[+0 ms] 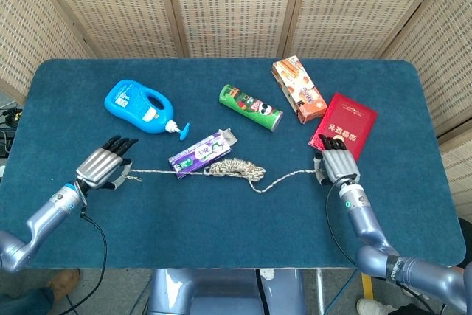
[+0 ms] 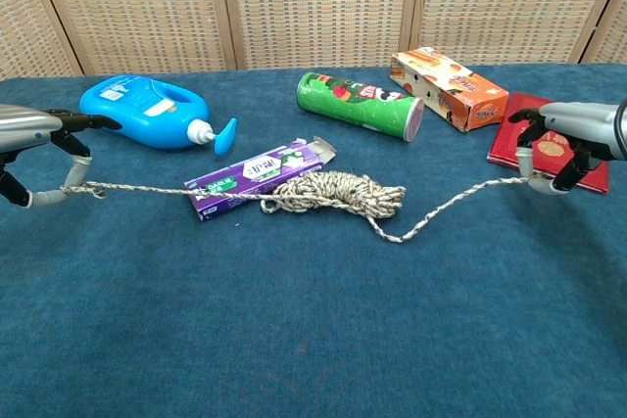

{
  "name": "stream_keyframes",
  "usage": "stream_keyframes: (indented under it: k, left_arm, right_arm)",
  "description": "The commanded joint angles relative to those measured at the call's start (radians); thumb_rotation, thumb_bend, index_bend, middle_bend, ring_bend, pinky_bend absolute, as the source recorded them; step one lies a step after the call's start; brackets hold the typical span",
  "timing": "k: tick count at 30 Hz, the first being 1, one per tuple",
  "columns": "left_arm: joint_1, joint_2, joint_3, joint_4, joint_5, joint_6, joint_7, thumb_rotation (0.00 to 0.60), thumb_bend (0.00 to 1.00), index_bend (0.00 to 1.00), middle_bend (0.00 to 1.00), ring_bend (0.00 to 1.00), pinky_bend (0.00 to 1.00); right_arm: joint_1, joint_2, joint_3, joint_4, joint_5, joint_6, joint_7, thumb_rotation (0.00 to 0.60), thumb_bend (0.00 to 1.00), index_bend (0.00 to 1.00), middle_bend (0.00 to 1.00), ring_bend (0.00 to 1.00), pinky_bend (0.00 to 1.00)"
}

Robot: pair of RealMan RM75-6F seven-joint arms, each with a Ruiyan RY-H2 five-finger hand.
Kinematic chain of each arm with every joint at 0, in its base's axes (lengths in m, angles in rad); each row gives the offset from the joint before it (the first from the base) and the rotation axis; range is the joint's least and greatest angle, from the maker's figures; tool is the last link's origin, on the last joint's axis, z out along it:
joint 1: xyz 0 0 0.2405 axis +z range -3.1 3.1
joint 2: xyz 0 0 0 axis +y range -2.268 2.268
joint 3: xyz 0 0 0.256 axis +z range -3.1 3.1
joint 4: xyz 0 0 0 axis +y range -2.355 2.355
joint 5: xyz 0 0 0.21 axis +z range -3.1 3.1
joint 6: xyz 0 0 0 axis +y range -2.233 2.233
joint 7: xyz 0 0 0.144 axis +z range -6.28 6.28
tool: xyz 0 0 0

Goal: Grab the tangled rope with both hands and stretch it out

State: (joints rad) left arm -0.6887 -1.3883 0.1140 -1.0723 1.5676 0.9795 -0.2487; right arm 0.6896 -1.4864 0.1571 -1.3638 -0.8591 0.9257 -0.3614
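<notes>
The rope [image 1: 234, 170] lies across the blue table [image 1: 221, 234], a knotted bundle in its middle just in front of the purple box [image 1: 203, 151], with a thin strand running out to each side. The left strand passes over the near edge of the purple box and ends at the left hand [image 1: 103, 167], which pinches it between thumb and a finger, the other fingers stretched forward and close together. In the chest view this hand [image 2: 44, 149] is cut off by the frame's left edge, so only the fingers, part of the back of the hand and the pinched end show. The right strand sags in a shallow curve on the cloth, then rises to the right hand [image 1: 338, 164], which holds its end at the thumb side; the exact grip is hard to make out from above, because the back of the hand covers it. In the chest view the right hand [image 2: 568, 139] is cut by the right edge, with the rope end pinched below its fingers. It sits in front of the red booklet [image 1: 344, 127] and hides the booklet's near corner.

Further back lie a blue bottle [image 1: 138, 106] with its spout pointing to the purple box, a green can [image 1: 250, 107] on its side, and an orange carton [image 1: 298, 88]. The print on all of them is too small to read.
</notes>
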Motion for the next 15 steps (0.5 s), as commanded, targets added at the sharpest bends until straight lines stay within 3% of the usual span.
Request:
stream_keyframes:
  k: [1,15]
  left_arm:
    - [0.002,-0.007,0.000,0.007,0.009,0.002,-0.005,0.600,0.50,0.76,0.00,0.00,0.00]
    - [0.010,-0.005,-0.012,-0.005,0.013,-0.006,0.010,0.600,0.50,0.76,0.00,0.00,0.00]
  right_arm:
    - [-0.001,-0.004,-0.005,0.010,-0.010,0.017,-0.021,0.600,0.43,0.70,0.00,0.00,0.00]
    - [-0.009,-0.022,-0.005,0.052,0.012,0.119,-0.168,0.600,0.43,0.70,0.00,0.00,0.00]
